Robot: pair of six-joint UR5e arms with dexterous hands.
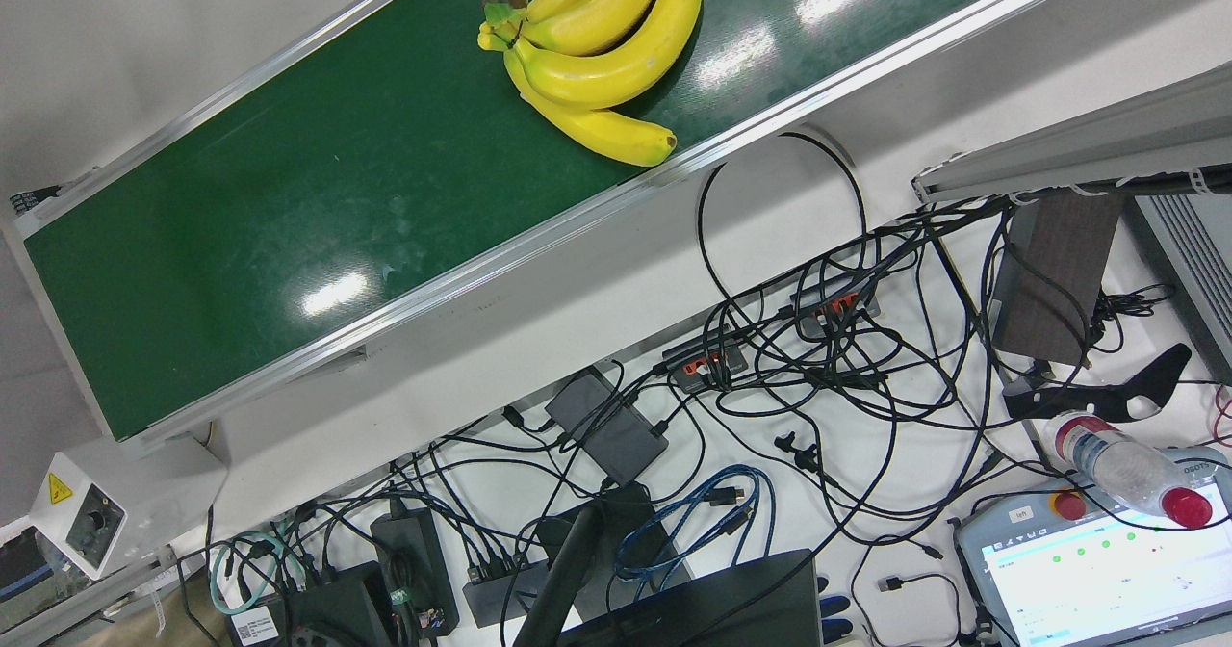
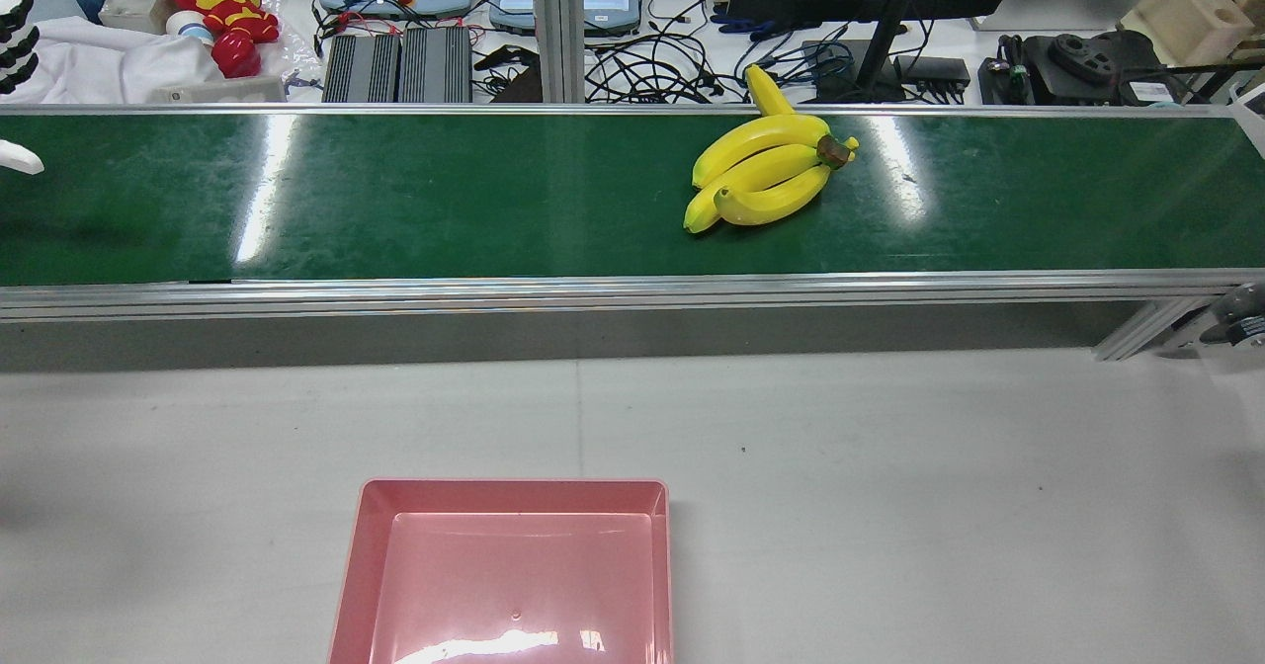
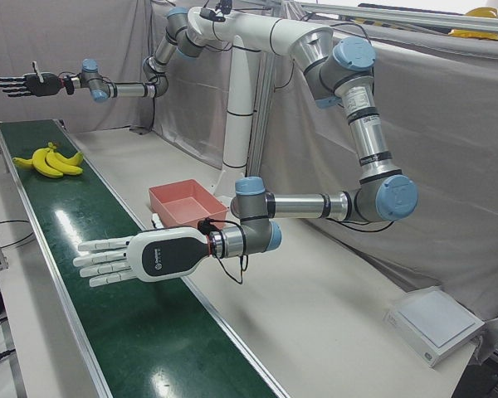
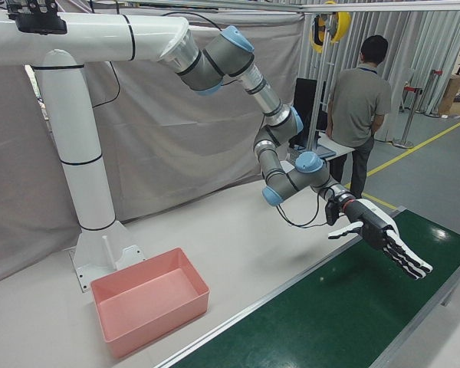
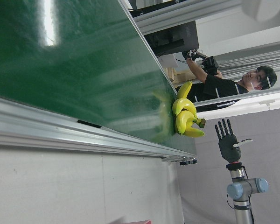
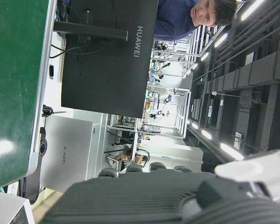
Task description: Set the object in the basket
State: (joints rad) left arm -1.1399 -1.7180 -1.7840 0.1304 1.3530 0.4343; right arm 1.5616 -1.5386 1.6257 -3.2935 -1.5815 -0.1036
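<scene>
No grasp has begun; the step in hand is the reach.

Taken from left to right as the rear view shows it, the left hand (image 3: pixel 141 257) comes first. It hangs over the far left stretch of the green conveyor belt (image 2: pixel 395 200), palm sideways and fingers straight and apart, holding nothing. It is well apart from the fruit.

The pink basket (image 2: pixel 514 491) is next. It sits empty on the grey counter (image 2: pixel 889 466) on the robot's side of the belt, a little left of centre.

To the right of the middle lies the bunch of bananas (image 2: pixel 766 175). It is on the belt, close to the far rail, and nothing touches it. The fruit is bright yellow and glossy, and I judge it to be plastic. The curved bananas fan leftward from a brown stem stub at the bunch's right end. One banana sticks up and away over the far rail.

The right hand (image 3: pixel 21 83) is furthest right, outside the rear view. It is raised above the belt beyond the bananas with its fingers spread, and it too is empty.

The right hand is the nearer one to the fruit, so the pickup is probably its job. The next move would be to come down and inward over the bunch and close around the thick middle or near the stem. The bunch would then be lifted clear of the near rail and carried leftward to the basket. The smooth, curved skins may slip, so a wide wrap seems safer than a pinch.
</scene>
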